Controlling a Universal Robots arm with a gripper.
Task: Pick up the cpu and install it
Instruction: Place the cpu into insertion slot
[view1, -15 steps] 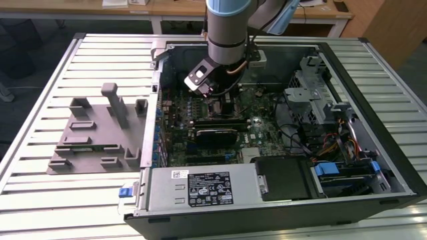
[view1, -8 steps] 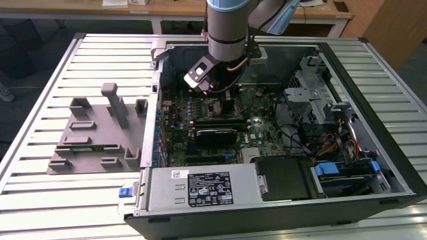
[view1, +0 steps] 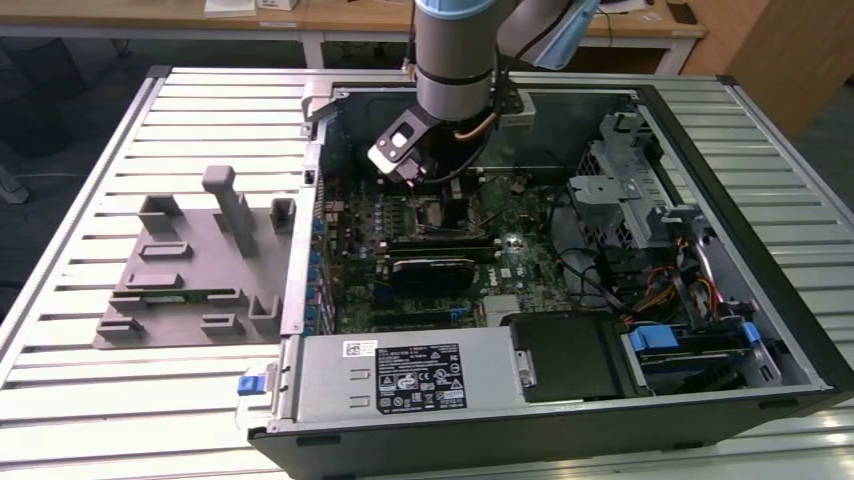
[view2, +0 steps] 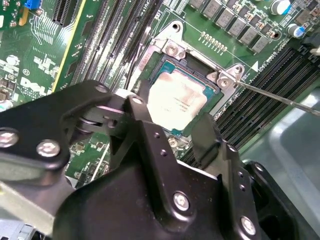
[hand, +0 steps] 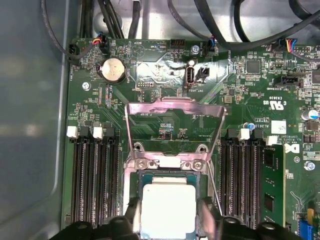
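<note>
Tool (hand: 170, 216) straddles the cpu (hand: 167, 210) in the motherboard socket (hand: 150, 162). In the exterior view, the open computer case (view1: 561, 440) sits on a slatted desk (view1: 80, 400), with a grey fixture (view1: 187, 270) at its nine o'clock.

cpu (hand: 167, 210), lower edge cut off in first wrist view; near corner behind claw (view2: 171, 113) in second wrist view

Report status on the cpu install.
Hand open around cpu. Chip sits in socket. Load plate raised open, not blocking.
</note>
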